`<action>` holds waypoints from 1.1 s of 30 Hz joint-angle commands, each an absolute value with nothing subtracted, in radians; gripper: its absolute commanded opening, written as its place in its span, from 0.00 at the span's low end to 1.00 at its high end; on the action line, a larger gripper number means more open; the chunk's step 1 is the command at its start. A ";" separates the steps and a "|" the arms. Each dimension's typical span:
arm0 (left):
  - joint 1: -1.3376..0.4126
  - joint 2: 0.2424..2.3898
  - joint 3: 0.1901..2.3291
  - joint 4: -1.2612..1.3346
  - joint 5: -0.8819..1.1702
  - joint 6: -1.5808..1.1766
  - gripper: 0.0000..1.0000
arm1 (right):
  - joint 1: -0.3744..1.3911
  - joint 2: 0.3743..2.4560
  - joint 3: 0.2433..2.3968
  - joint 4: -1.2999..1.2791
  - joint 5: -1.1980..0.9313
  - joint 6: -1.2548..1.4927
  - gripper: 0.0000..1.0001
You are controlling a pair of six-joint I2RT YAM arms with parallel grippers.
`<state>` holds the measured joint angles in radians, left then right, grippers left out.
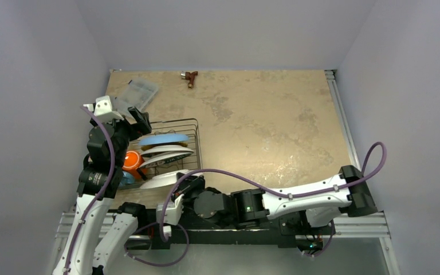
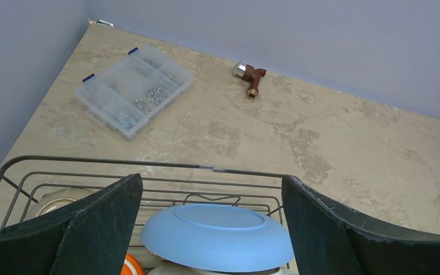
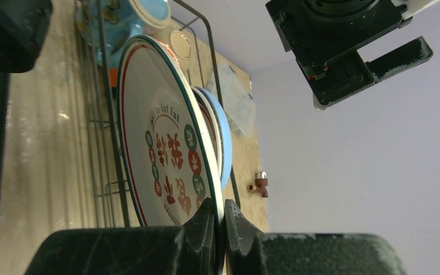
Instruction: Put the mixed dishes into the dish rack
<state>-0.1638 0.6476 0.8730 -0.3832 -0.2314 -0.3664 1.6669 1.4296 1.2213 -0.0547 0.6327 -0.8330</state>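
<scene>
Right pincer is clamped tight on the rim of the patterned white plate, one finger on each face and no gap showing. That plate is held on edge at the side of the rack nearest the arm bases, red and green print facing the wrist camera. Behind it come two pale plates, then a brownish dish and the blue plate, all on edge in the dividers further back.

Left pincer is spread wide with nothing in it. It hangs over the far end of the rack, the blue plate off to the right of its two fingers, not touching either.

Orange mug and blue mug sit in the rack's left side, next to the left arm.

Rack is on the left part of the bench. Clear box lies beyond the rack by the far left corner, apart from it. Brown tool lies at the far edge near the wall, well apart from both pincers.
</scene>
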 commanded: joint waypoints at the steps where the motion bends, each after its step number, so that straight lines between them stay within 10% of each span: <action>1: -0.153 0.639 0.913 -0.363 -0.229 -0.377 0.90 | 1.664 1.469 1.272 0.216 0.811 -0.912 0.00; 33: -0.152 0.633 0.914 -0.366 -0.234 -0.374 0.90 | 1.568 1.773 1.268 0.447 0.775 -1.047 0.00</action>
<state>-0.1635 0.6350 0.8730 -0.3840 -0.2344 -0.3664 1.5818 1.7779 1.2243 0.3611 0.7918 -1.0725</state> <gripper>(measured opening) 0.901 0.027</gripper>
